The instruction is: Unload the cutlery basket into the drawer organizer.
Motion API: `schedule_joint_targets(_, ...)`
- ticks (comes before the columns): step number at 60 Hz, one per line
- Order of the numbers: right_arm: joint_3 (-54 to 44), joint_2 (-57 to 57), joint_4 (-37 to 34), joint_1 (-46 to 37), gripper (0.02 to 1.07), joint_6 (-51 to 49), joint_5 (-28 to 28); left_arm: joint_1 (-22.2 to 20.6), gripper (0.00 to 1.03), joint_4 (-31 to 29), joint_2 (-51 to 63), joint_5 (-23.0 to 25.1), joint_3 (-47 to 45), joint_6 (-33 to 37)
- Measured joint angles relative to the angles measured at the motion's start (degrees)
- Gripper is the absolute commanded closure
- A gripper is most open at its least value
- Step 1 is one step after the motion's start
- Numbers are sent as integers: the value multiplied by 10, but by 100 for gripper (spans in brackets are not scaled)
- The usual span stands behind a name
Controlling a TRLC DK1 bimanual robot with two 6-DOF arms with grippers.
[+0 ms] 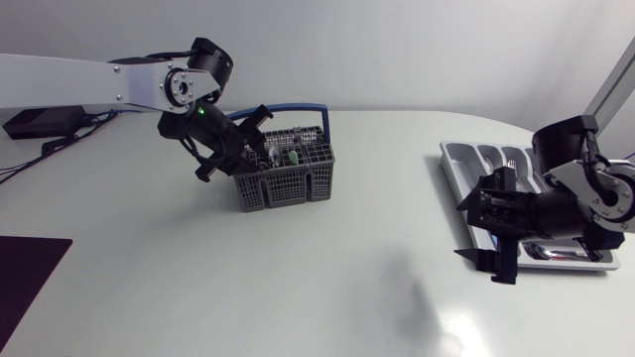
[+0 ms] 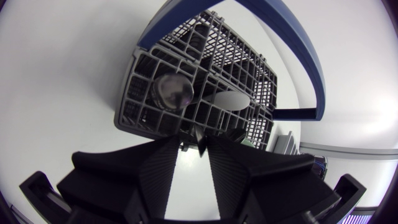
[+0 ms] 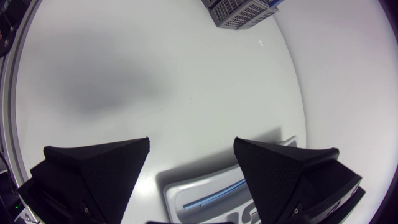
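A grey cutlery basket [image 1: 298, 178] with a blue handle stands left of the table's middle. My left gripper [image 1: 241, 147] reaches into its near-left corner. In the left wrist view the basket [image 2: 205, 68] holds a round spoon bowl [image 2: 174, 92] and an oval spoon bowl [image 2: 231, 99]. A thin dark cutlery piece [image 2: 200, 140] stands between the left gripper's [image 2: 194, 150] narrowly parted fingers, and I see no grip from both sides. The grey drawer organizer [image 1: 466, 159] lies at the right. My right gripper [image 1: 493, 233] hangs wide open and empty over its near end [image 3: 193, 186].
A dark mat [image 1: 25, 273] lies at the table's near-left edge. In the right wrist view, a thin bluish piece [image 3: 211, 198] lies in the organizer under the right gripper [image 3: 193, 155], with the basket [image 3: 239, 12] far ahead. Bare white tabletop [image 1: 377, 278] spreads between basket and organizer.
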Motion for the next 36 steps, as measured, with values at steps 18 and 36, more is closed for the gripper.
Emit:
schedule_joint_targets(18, -14, 37, 58, 99, 9, 70, 26, 0, 81, 5, 9, 0, 9, 0)
schedule_joint_targets(36, -14, 94, 104, 177, 9, 120, 50, 0, 90, 9, 9, 3, 9, 0)
